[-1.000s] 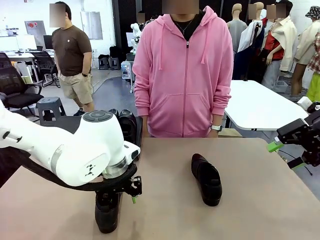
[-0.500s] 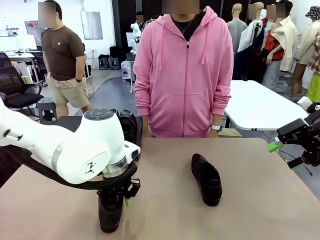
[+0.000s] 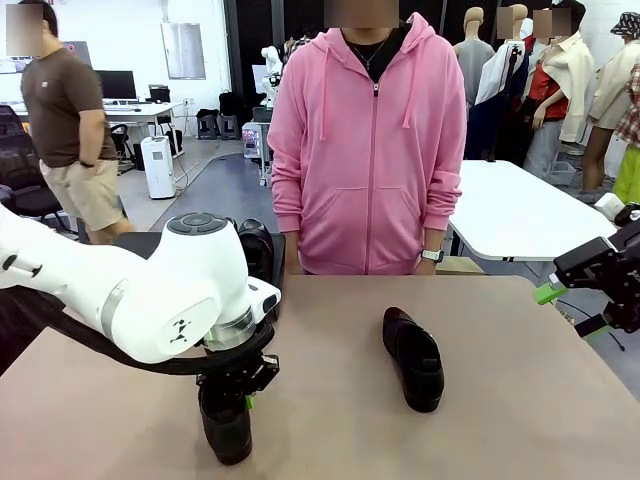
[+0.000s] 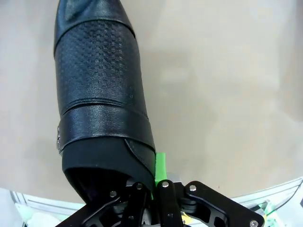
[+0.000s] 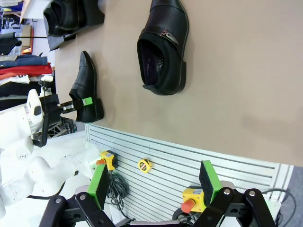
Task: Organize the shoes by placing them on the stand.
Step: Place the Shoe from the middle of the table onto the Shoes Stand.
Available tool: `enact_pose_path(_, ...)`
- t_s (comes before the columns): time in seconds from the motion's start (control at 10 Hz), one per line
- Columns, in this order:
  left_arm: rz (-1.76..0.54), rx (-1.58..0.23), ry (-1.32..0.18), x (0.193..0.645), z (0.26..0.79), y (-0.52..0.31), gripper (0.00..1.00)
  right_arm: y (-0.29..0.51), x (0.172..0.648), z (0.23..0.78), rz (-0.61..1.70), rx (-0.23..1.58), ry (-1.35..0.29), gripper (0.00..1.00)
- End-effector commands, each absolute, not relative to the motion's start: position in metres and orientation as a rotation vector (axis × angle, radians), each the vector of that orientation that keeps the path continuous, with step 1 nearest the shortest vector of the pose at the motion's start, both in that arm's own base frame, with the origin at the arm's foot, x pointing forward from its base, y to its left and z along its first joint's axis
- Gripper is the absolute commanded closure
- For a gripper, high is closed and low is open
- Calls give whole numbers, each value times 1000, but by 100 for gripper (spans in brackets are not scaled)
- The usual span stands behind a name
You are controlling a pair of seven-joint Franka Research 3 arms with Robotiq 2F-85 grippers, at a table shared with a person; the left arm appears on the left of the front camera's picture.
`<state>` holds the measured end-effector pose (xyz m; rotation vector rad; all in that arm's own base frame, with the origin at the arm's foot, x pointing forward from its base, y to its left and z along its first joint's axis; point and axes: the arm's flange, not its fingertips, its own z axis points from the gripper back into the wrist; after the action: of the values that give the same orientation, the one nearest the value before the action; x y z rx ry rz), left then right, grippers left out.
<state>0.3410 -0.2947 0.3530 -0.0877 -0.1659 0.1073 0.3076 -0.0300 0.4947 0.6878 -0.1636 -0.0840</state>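
My left gripper (image 3: 238, 388) is shut on the heel rim of a glossy black shoe (image 3: 228, 428) at the table's near left, toe pointing away from me. In the left wrist view that shoe (image 4: 99, 94) stretches away from the gripper (image 4: 154, 182), with one green pad (image 4: 160, 164) against its side. A second shoe (image 3: 413, 357) lies free mid-table, seen also from the right wrist (image 5: 163, 52). Two more shoes (image 3: 255, 245) sit on the black stand (image 3: 140, 243) at the far left. My right gripper (image 3: 570, 310) hangs open off the right edge, its fingers (image 5: 98, 184) spread around nothing.
A person in a pink hoodie (image 3: 370, 140) stands at the far side of the tan table (image 3: 520, 420), hands down. The left arm's white body (image 3: 150, 295) covers much of the table's left part. A white table (image 3: 520, 210) stands behind on the right.
My left gripper has closed on the shoe, turning it a little. The right arm and the mid-table shoe have stayed put.
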Motion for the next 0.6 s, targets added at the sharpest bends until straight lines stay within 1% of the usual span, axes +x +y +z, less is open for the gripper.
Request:
enact_pose_path(0.0,54,-154,-213,325,386,-283,100,-32,308,496,-60,713,-172,0)
enact_pose_path(0.2,-134,-208,-305,290,443,-266,100,-32,308,496,-60,713,-172,0)
enact_pose_path(0.3,-250,-192,-321,271,465,-253,100,-32,308,496,-60,713,-172,0)
enact_pose_path(0.4,-318,-157,-353,255,480,-235,100,-32,308,496,-60,713,-172,0)
enact_pose_path(0.5,-291,-104,-397,250,488,-213,100,-32,308,496,-60,713,-172,0)
